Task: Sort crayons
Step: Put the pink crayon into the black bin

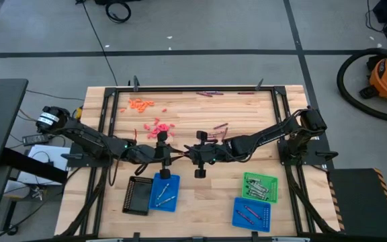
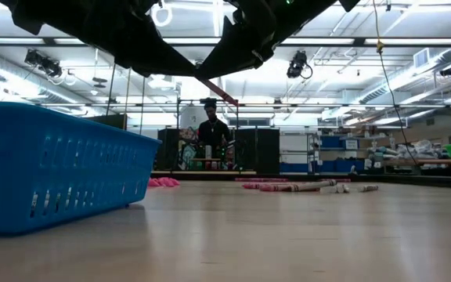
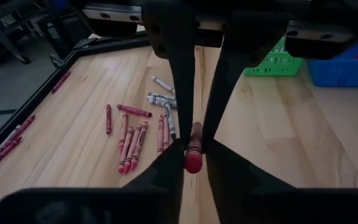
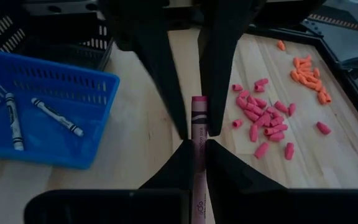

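I am holding both arms over the middle of the table, pincers facing each other. My right pincer is gripping a red-pink crayon that is running lengthwise between its fingers. My left pincer is sitting around the red end of a crayon, fingers close against it, though I cannot tell whether they are clamping it. Near me, white-wrapped crayons are lying in a blue tray beside a black tray; a green tray and another blue tray are sitting to the right. Farther off, loose crayons and pink pieces and orange pieces are lying scattered.
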